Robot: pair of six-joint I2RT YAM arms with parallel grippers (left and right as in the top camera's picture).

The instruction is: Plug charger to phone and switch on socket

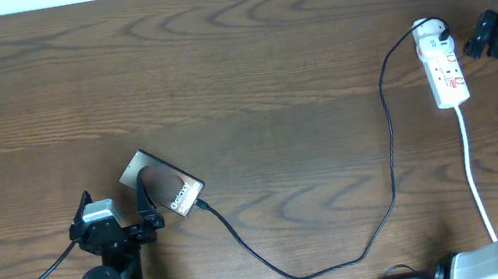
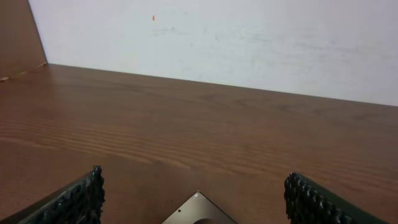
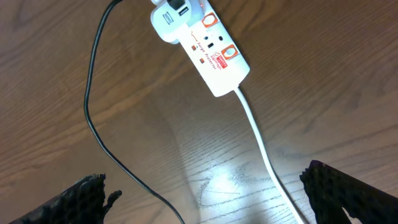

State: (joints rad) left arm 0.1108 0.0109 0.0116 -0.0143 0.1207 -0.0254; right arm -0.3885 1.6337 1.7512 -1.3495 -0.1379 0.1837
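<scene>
Jaws of the left gripper (image 1: 117, 200) stand wide apart and hold nothing, low at the left of the wooden bench (image 1: 247, 69). The phone (image 1: 163, 182) lies flat and askew just beside it, one corner reaching between the gripper's tips. The charger (image 1: 394, 186) meets the phone's right short edge, sags toward the front, then climbs to a white adapter (image 1: 429, 29) on the far end of the socket (image 1: 446, 71). The socket's white cord (image 1: 477, 182) trails toward the front. The right gripper (image 3: 204, 180) hangs near the socket, spread fully, touching nothing.
</scene>
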